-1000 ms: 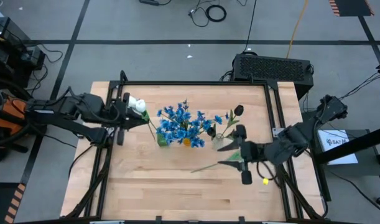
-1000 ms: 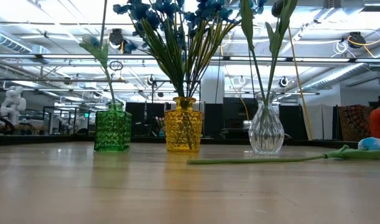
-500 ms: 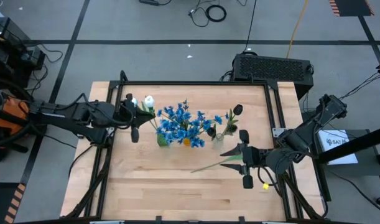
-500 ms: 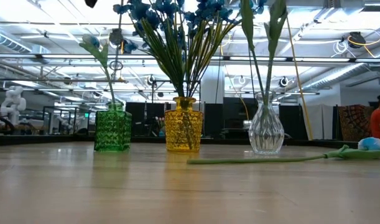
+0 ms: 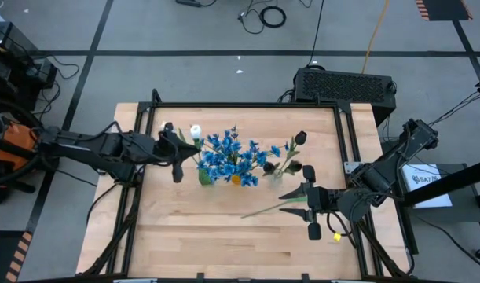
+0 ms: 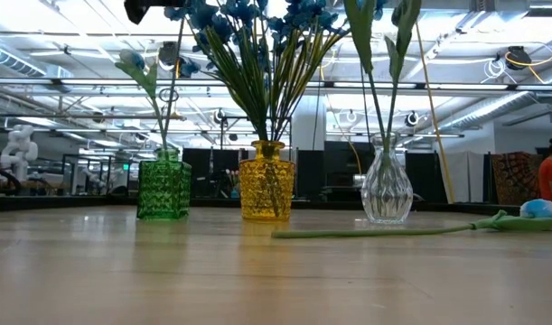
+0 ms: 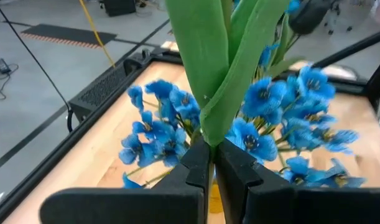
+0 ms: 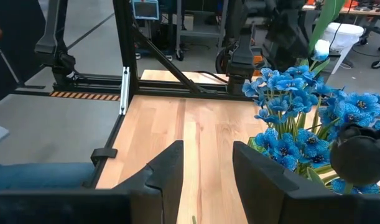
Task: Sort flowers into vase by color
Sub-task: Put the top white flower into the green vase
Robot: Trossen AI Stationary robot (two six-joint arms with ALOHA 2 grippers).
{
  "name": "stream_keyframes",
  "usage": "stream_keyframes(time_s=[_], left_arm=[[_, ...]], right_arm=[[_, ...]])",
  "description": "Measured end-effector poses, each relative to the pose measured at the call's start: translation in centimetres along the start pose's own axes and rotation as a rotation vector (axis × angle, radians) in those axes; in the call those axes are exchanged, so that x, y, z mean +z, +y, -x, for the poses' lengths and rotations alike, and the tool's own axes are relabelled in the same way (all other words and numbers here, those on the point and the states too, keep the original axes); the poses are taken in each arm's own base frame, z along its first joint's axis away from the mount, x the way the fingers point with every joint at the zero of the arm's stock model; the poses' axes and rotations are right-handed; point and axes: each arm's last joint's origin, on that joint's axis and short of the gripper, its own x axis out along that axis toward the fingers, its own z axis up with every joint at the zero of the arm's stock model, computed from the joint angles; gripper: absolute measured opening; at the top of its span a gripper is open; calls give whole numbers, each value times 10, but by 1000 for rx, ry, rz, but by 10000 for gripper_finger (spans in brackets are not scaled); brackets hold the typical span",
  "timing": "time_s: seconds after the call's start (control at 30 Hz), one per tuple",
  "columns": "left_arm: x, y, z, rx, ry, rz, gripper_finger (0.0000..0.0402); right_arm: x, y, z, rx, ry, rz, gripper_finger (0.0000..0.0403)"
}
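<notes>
Landmark: take the yellow vase (image 6: 266,181), mid-desk, as your reference for everything below.
Done, blue: you can count the blue flowers (image 5: 228,156) as sorted; a full bunch stands upright in the yellow vase.
Done, dark: the clear vase (image 6: 387,187) to the right-arm side of the yellow vase holds green stems, and a dark bud (image 5: 301,139) tops them in the high view.
Done, white so far: the green vase (image 6: 164,186) on the left-arm side of the yellow vase already holds at least one stem; whether its head is white you cannot tell from the low view.
In hand: your left pincer (image 7: 213,163) is pressed together on the leafy stem of a white tulip (image 5: 196,132), carried upright above the green vase, just beside the blue bunch.
Step, as I judge it: you are bringing this tulip down into the green vase; its stem end is not yet shown inside the neck.
Left to do: one flower (image 6: 411,231) lies flat on the desk (image 5: 185,228), on the camera side of the clear vase, with a pale head (image 6: 541,209) at its far right end.
Right pincer (image 8: 205,168): spread, holding nothing, sitting over that lying stem's head end, well to the right-arm side of the yellow vase.
Progress: I judge you near the end: one tulip to seat, one stem to lift and place.
</notes>
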Motion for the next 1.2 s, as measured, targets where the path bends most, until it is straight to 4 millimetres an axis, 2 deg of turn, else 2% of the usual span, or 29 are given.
stream_keyframes(time_s=[0.3,0.63,0.87,1.0,1.2], left_arm=[[-4,-8,-20,9,42,-11,22],[-5,-7,-20,29,45,-19,22],[-17,-9,-29,48,154,-65,26],[-20,-11,-35,53,183,-76,51],[-22,-12,-39,55,199,-83,113]], right_arm=[[0,0,0,0,0,0,130],[0,0,0,0,0,0,130],[0,0,0,1,0,0,130],[0,0,0,1,0,0,130],[0,0,0,1,0,0,130]])
